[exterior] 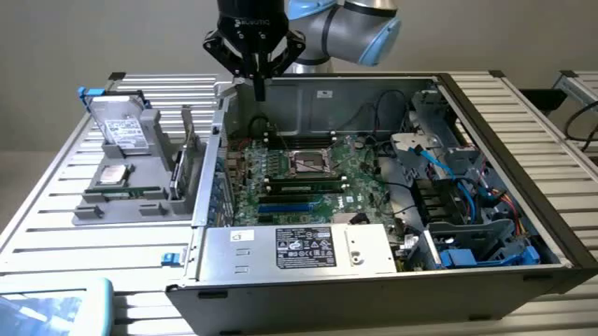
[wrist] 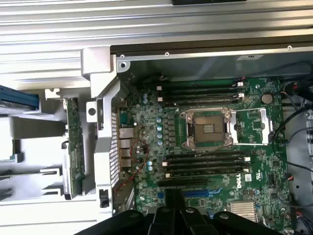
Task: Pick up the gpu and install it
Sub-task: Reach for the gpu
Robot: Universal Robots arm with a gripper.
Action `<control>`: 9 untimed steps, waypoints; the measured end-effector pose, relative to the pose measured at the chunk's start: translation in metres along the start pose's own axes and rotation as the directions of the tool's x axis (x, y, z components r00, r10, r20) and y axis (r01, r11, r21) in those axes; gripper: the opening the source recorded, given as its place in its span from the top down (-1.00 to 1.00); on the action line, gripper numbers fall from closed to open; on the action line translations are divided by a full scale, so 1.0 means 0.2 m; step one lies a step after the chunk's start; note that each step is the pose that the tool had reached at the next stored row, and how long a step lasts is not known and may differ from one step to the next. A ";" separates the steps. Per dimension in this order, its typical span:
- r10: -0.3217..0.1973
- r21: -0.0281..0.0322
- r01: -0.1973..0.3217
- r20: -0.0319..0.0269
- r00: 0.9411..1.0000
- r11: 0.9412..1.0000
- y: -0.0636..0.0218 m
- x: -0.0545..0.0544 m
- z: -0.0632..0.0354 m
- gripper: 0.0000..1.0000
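The gpu (exterior: 190,158) stands on edge in a grey holder (exterior: 117,206) at the exterior view's left, just outside the open computer case (exterior: 374,280). In the wrist view the gpu (wrist: 73,142) shows edge-on as a narrow green board beside the case's rear bracket. My gripper (exterior: 259,91) hangs above the back left corner of the case, fingers pointing down, shut with nothing between them. It is to the right of the gpu and higher than it. From the wrist camera my gripper (wrist: 172,198) is a dark shape over the motherboard (wrist: 210,137) and its blue slot (wrist: 195,193).
The grey holder also carries a silver hard drive, a CPU chip and a memory stick (exterior: 126,190). Inside the case are the power supply (exterior: 299,248), blue cables and drive bays (exterior: 467,210). A blue-edged object (exterior: 52,308) sits at the front left.
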State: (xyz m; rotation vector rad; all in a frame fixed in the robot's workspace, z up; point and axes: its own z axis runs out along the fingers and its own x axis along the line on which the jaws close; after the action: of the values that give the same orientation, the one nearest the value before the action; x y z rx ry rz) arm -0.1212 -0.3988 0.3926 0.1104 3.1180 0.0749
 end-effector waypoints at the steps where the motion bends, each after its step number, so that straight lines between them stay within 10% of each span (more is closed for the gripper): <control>1: 0.000 0.000 0.000 0.000 1.000 1.000 0.000 0.00 0.000 0.79; 9: 0.000 0.000 0.000 0.000 1.000 1.000 0.000 0.00 0.000 0.79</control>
State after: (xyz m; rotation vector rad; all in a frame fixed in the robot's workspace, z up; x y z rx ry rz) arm -0.1212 -0.3988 0.3926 0.1104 3.1180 0.0750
